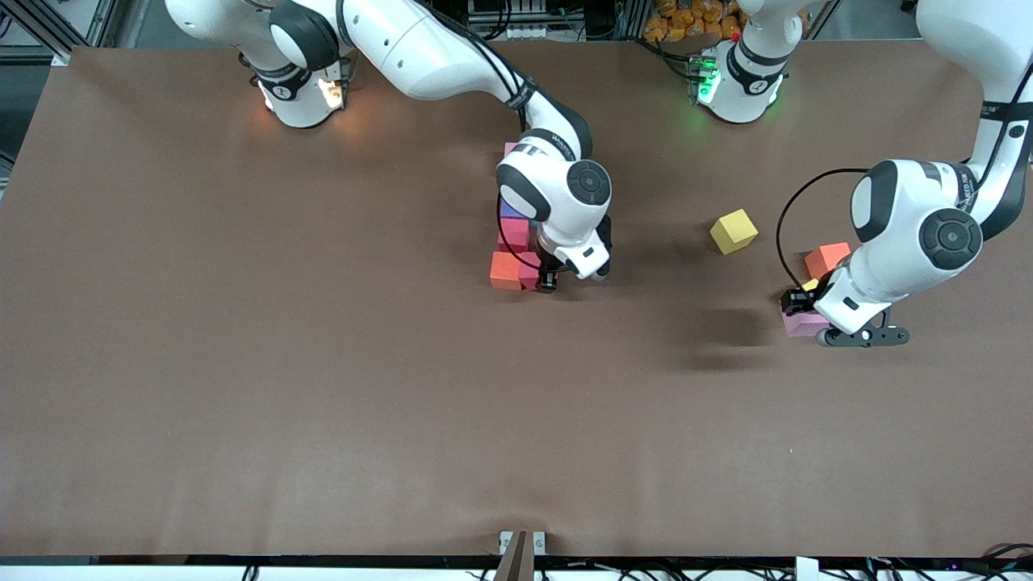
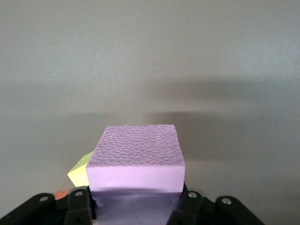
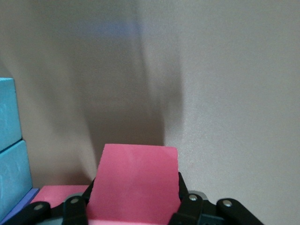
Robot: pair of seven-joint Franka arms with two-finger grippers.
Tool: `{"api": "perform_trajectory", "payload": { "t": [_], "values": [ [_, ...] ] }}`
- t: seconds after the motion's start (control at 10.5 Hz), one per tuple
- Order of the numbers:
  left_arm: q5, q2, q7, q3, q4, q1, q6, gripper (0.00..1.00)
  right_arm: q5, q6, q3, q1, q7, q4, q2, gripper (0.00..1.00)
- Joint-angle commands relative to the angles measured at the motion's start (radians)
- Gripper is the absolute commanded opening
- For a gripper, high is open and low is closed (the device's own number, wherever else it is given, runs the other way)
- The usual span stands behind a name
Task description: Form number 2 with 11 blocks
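My right gripper [image 1: 549, 280] [image 3: 132, 206] is shut on a pink-red block [image 3: 133, 180] low at the cluster of blocks [image 1: 514, 234] in the middle of the table. That cluster shows an orange block [image 1: 506, 270], a pink one [image 3: 61, 192], two blue ones [image 3: 9, 154] and a purple one [image 1: 510, 210]. Most of it is hidden under the arm. Toward the left arm's end, my left gripper [image 1: 799, 311] [image 2: 136, 201] is shut on a pale purple block [image 2: 136, 159] [image 1: 803, 323] held up off the table.
A yellow cube [image 1: 733, 231] lies loose between the two arms. A second yellow cube [image 2: 79, 171] [image 1: 809, 284] shows right beside the left gripper's block, with an orange block [image 1: 827, 260] just farther from the front camera.
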Motion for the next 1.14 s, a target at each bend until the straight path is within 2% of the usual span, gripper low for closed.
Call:
{"api": "perform_trajectory", "payload": {
  "t": [0.0, 0.09, 0.19, 0.28, 0.38, 1.04],
  "values": [
    [-0.018, 0.021, -0.004, -0.004, 0.025, 0.01, -0.018, 0.32, -0.033, -0.015, -0.008, 0.011, 0.028, 0.031, 0.026, 0.0],
    [-0.018, 0.021, 0.003, -0.001, 0.025, 0.018, -0.02, 0.33, -0.034, -0.014, -0.008, 0.011, 0.034, 0.029, 0.026, 0.0],
    [-0.018, 0.022, 0.003, -0.001, 0.027, 0.026, -0.02, 0.32, -0.039, -0.011, -0.008, 0.011, 0.035, 0.029, 0.028, 0.09],
    [-0.018, 0.024, 0.003, -0.001, 0.025, 0.026, -0.02, 0.32, -0.039, -0.005, -0.007, 0.006, 0.038, 0.026, 0.029, 0.69],
    [-0.018, 0.027, 0.003, 0.001, 0.025, 0.029, -0.02, 0.32, -0.037, 0.009, -0.007, -0.002, 0.034, 0.025, 0.036, 1.0],
    [-0.018, 0.044, 0.025, 0.003, 0.035, 0.058, -0.02, 0.32, -0.019, 0.004, 0.001, 0.0, 0.029, 0.026, -0.004, 1.0]
  ]
}}
